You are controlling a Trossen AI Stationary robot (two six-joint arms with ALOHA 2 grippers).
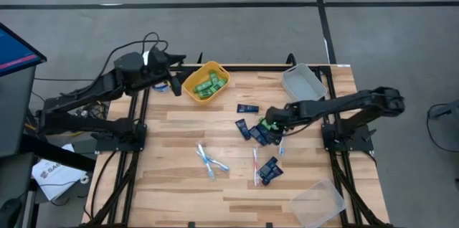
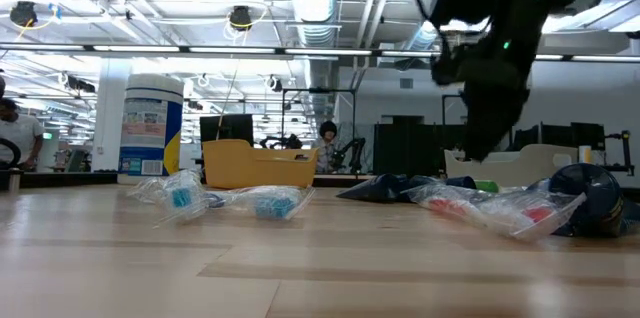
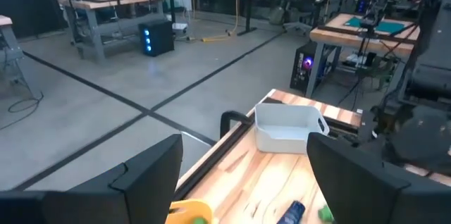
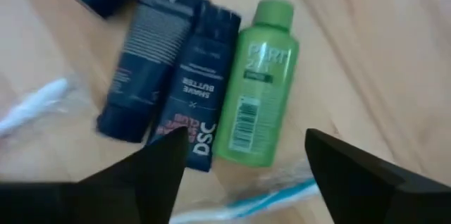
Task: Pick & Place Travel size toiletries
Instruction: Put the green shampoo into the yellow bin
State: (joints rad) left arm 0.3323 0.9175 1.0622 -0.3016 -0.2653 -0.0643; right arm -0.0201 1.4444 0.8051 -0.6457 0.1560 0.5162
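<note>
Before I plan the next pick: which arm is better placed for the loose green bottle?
Right. Its tool hovers open directly over the green bottle beside the navy tubes, while the left tool waits near the yellow bin.

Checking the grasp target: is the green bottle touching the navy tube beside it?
Touching. In the right wrist view the green bottle lies flush against the navy tube, with no wood between them.

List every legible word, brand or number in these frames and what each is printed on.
"SHAVE BUTTER" and "DSC": navy tube below the open right gripper.
"PART 2": green bottle; remainder blurred.
Back print on second navy tube: unreadable.
Canister label: too small.
</note>
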